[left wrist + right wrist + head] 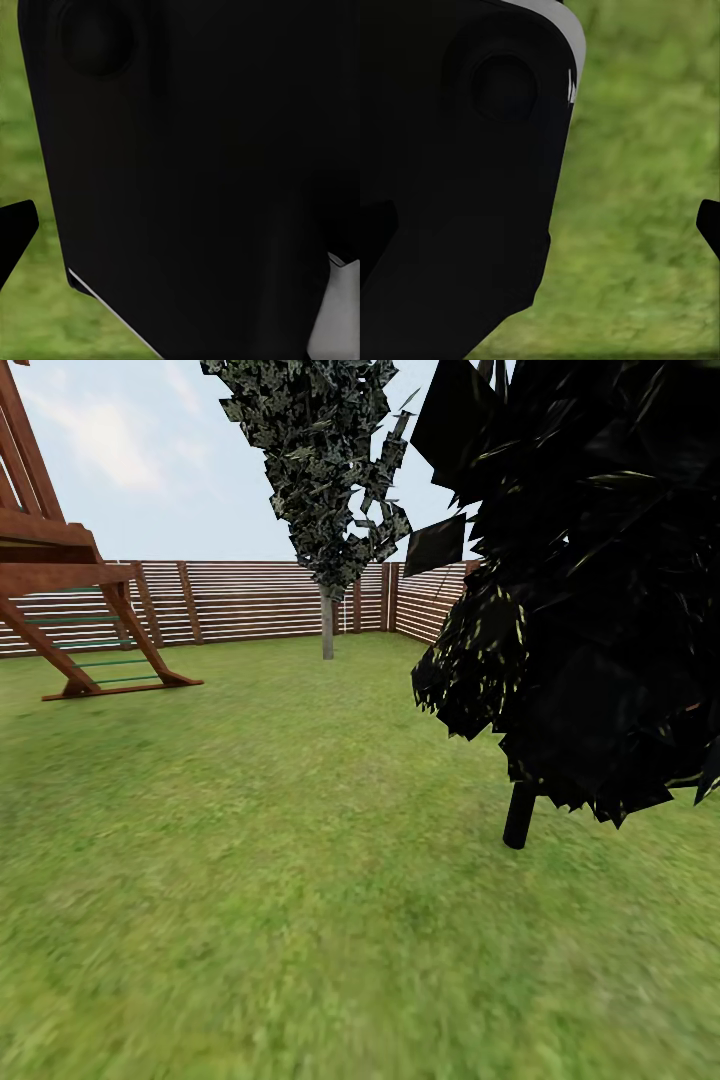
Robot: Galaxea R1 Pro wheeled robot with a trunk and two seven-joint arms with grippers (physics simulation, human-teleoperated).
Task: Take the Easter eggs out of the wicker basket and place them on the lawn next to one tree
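The lawn (pixel 250 880) spreads wide and green in the head view, inside the garden's brown slat fence (pixel 240 600). A tree with a thin pale grey trunk (pixel 327 628) and mottled dark green foliage stands at the back near the fence. The Easter eggs and the wicker basket are out of view. In the left wrist view one black fingertip (pixel 16 234) of my left gripper shows over grass, beside the robot's black body. In the right wrist view my right gripper (pixel 540 229) has its fingertips far apart with nothing between them, one fingertip (pixel 709 225) over grass.
A near-black leafy tree (pixel 590 590) on a short black trunk (pixel 519 815) stands close at the right. A brown wooden play frame (pixel 70 610) with green rungs stands at the back left. Open grass stretches between them up to the fence.
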